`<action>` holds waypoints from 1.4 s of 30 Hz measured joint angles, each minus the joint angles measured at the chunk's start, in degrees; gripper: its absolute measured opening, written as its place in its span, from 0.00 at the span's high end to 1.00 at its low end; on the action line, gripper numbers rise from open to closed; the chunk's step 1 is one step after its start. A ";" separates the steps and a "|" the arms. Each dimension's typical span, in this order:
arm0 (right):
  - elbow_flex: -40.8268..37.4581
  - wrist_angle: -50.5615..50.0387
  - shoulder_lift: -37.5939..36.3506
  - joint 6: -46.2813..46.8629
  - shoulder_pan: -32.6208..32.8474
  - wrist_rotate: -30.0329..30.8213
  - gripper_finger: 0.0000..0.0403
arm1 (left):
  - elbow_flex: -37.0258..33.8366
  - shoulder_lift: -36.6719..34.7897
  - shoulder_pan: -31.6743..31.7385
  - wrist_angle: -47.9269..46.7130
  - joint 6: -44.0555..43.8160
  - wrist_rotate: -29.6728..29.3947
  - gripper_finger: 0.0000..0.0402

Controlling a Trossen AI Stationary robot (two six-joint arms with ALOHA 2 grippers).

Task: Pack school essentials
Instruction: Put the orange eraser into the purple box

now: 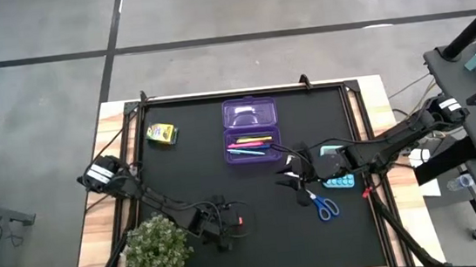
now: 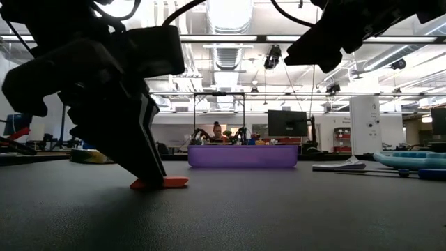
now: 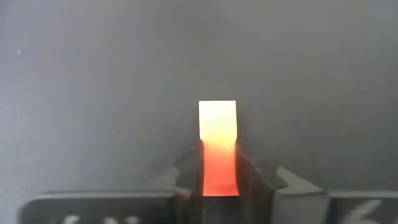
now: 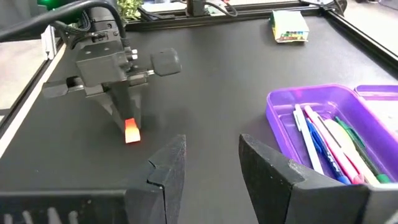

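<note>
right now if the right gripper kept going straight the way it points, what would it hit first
Probably the bare black mat; the left gripper, closed on the red eraser, sits off to the left, not between the right gripper's open fingers. Bare black mat lies between them; depth is unclear.

Matt black surface (image 1: 254,211) with pale wood edging, glossy see-through purple plastic case (image 1: 251,130), smooth bright red eraser (image 3: 217,146), matt dark claw fingers (image 4: 273,171)
</note>
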 joint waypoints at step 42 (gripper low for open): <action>-0.28 1.31 0.00 -3.54 0.00 0.92 0.65 | -1.94 -7.18 10.45 0.68 14.38 7.58 0.77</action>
